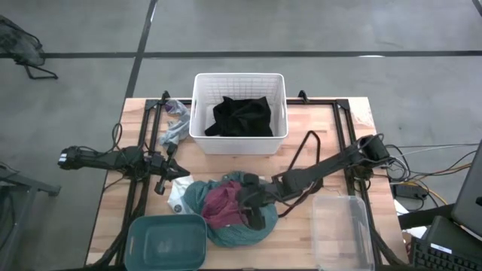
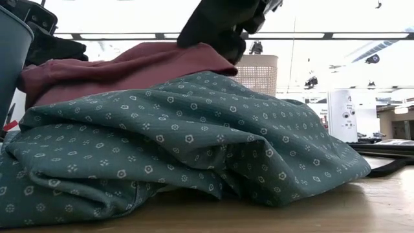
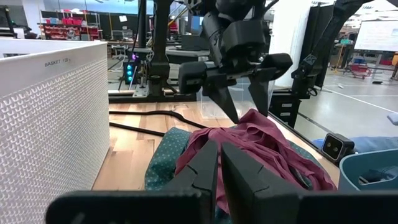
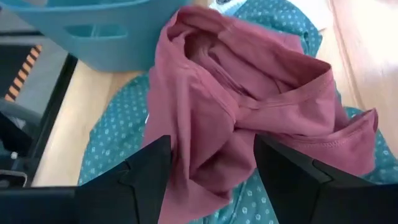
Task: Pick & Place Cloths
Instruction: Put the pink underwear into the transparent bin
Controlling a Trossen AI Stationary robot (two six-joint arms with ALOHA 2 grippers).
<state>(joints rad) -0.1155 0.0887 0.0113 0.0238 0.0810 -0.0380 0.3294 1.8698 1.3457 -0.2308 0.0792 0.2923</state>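
Two cloths make the heap at the table's front edge: the maroon cloth (image 4: pixel 249 118) bunched on top of the larger teal cloth (image 2: pixel 194 142), which is heaped up beneath it on the wood. Black garment (image 1: pixel 241 117) already lies in the white basket (image 1: pixel 199 113) at the back; a grey rag (image 1: pixel 175 129) sits just left of that basket, and a small white rag (image 1: pixel 179 197) peeks from the heap's left side. Right gripper (image 4: pixel 211 165) is directly above the maroon piece, fingers spread wide with a raised fold between them, not closed on anything. Step in hand, as I read it: the grasp approach on the maroon cloth. Next move likely calls for lowering a little, pinching that fold only, and lifting clear without dragging the teal layer along. Left gripper (image 3: pixel 217 168) hovers just left of the heap, fingers narrow, nearly together, holding nothing. Teal bin (image 1: pixel 167 241) stands front left, clear bin (image 1: pixel 343 229) front right, both close to the pile.
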